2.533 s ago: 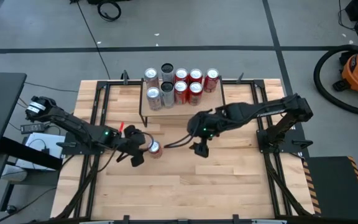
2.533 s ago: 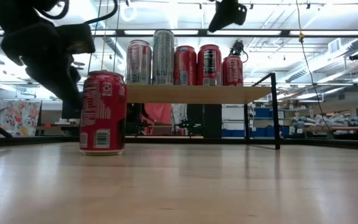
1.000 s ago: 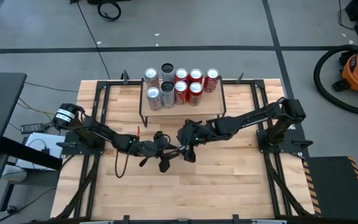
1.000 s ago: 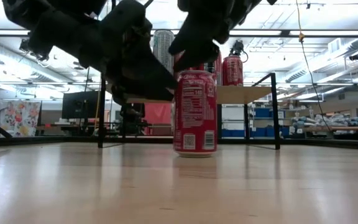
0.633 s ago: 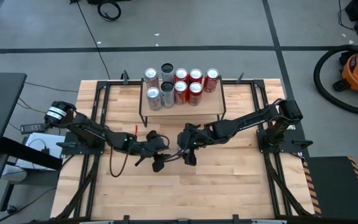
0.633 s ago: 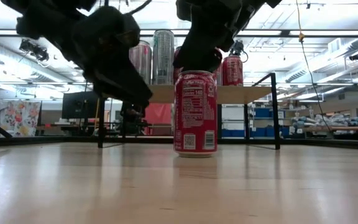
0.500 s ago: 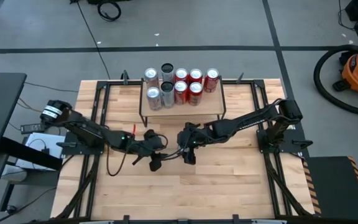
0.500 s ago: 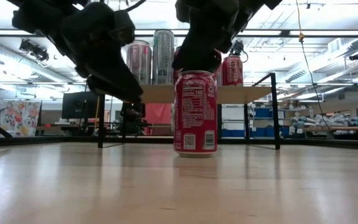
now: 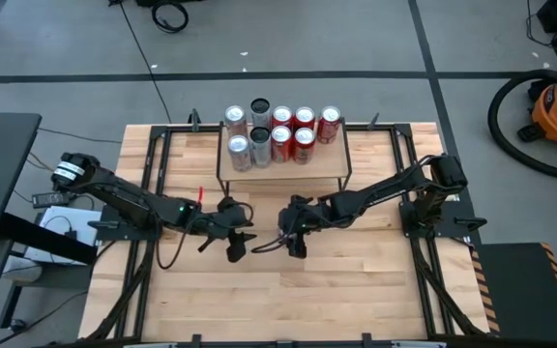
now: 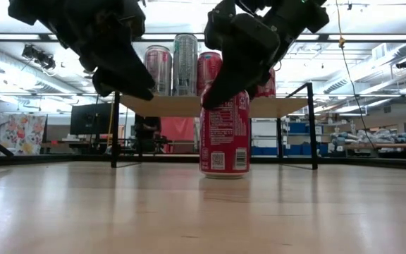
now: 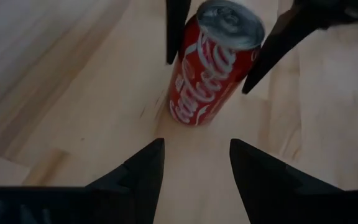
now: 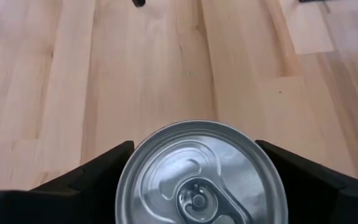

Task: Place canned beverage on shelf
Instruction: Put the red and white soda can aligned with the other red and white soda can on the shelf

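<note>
One red can (image 10: 224,132) stands upright on the wooden table (image 9: 288,290), near the middle of the tabletop and in front of the shelf (image 9: 283,166); it is the only can not on the shelf. The right gripper (image 9: 295,238) hangs directly over it with its two fingers (image 12: 86,174) spread wide, one on each side of the can's silver top (image 12: 202,172); the fingers reach down around the upper part of the can, and whether they touch its wall cannot be told. The left wrist view shows the same can (image 11: 211,65) standing between those two dark fingers. The left gripper (image 9: 233,246) hovers just beside the can on the left arm's side, above the table, with its fingers (image 11: 138,171) partly apart and nothing between them. Behind both grippers, toward the far edge of the table, the shelf stands on thin black legs and carries nine cans: five red ones (image 9: 304,132) grouped toward the right arm's side in two short rows, and four silver-topped ones (image 9: 248,133) toward the left arm's side, one of them taller with a dark top (image 9: 260,108). In the low view the shelf's light-wood board (image 10: 182,106) sits behind the grippers, with a row of cans (image 10: 176,65) upright on it.
</note>
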`<state>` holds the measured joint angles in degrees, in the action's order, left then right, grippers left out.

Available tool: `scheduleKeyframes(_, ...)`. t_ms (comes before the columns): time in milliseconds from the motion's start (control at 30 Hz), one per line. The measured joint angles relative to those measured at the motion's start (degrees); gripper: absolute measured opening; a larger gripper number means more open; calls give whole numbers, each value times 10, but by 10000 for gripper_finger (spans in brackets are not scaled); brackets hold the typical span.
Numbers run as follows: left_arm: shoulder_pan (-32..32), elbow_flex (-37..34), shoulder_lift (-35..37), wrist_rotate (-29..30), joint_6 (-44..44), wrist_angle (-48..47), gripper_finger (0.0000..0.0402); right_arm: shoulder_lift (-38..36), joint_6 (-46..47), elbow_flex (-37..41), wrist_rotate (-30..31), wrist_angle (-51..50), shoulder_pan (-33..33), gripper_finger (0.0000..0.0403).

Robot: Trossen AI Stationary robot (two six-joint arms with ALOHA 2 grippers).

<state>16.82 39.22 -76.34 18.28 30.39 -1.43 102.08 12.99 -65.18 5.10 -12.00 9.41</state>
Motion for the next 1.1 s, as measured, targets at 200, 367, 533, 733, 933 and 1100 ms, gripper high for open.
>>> scheduleKeyframes(200,0,0,0,-1,34,1,192,0,-8,-12,-34,-16,-2,309)
scheduleKeyframes(367,1,0,17,-2,50,10,192,-11,-28,-49,-67,-75,-7,309)
scheduleKeyframes(533,-2,1,38,-2,49,11,192,-59,-60,-66,-78,-148,-26,310)
scheduleKeyframes(733,-3,0,42,-2,45,33,192,-153,-92,-68,-78,-199,-66,311)
scheduleKeyframes(933,-3,0,42,-2,44,72,192,-237,-126,-69,-69,-248,-123,312)
scheduleKeyframes(1100,-8,0,42,-2,46,77,192,-276,-147,-68,-85,-266,-183,313)
